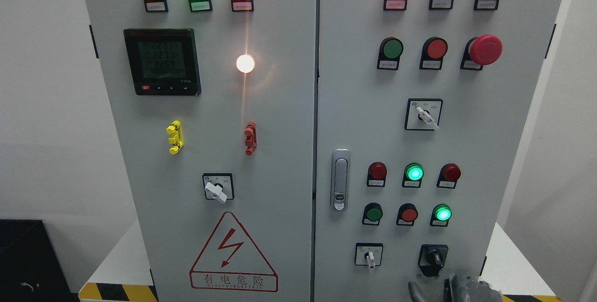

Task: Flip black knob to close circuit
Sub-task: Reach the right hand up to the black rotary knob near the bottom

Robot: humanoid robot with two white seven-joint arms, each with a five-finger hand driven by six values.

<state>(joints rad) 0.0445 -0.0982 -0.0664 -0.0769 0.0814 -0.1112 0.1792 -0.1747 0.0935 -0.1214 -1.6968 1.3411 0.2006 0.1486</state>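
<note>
Nearest to me, at the bottom edge on the right, the robot's right hand is just poking up into sight: grey fingers and what may be a thumb at their left, loosely parted and holding nothing. It sits directly beneath the black rotary knob on its black square base, low on the right door of the tall grey metal electrical cabinet, close under it but apart from it. No left arm shows anywhere.

So I'd say the job has barely begun: the reach is nearly there, while the grasp and the turn are all left to do. Just left of the knob is a small white-handled selector switch. Higher up, green lit pilot lamps glow.
</note>
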